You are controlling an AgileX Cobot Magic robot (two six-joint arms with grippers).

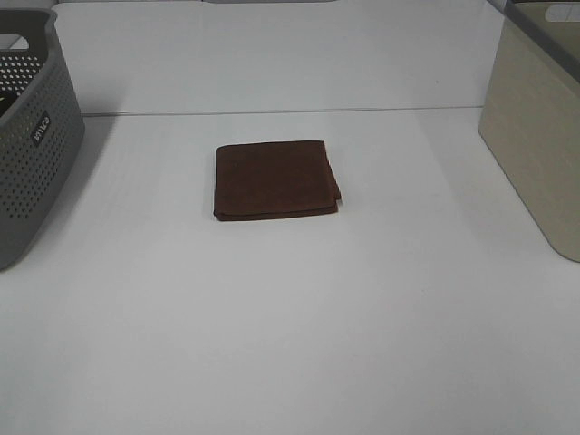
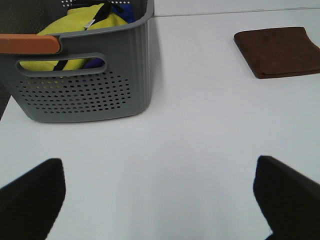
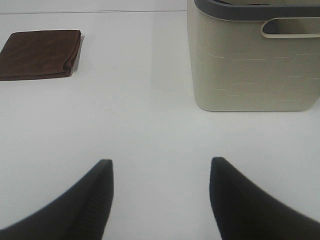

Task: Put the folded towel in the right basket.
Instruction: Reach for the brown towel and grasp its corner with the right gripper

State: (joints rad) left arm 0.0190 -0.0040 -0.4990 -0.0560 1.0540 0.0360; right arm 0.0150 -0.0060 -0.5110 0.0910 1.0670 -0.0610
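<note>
A folded dark brown towel (image 1: 275, 179) lies flat on the white table, near the middle. It also shows in the left wrist view (image 2: 280, 51) and in the right wrist view (image 3: 40, 54). The beige right basket (image 1: 540, 136) stands at the table's right edge; it also shows in the right wrist view (image 3: 255, 60). Neither arm shows in the exterior view. My left gripper (image 2: 160, 197) is open and empty, well short of the towel. My right gripper (image 3: 161, 192) is open and empty, with the towel and the beige basket both ahead of it.
A grey perforated basket (image 1: 27, 145) stands at the table's left edge. In the left wrist view it (image 2: 85, 75) holds yellow and blue cloth (image 2: 80, 25) and has an orange handle piece (image 2: 30, 44). The white table (image 1: 290, 344) stretches between the baskets.
</note>
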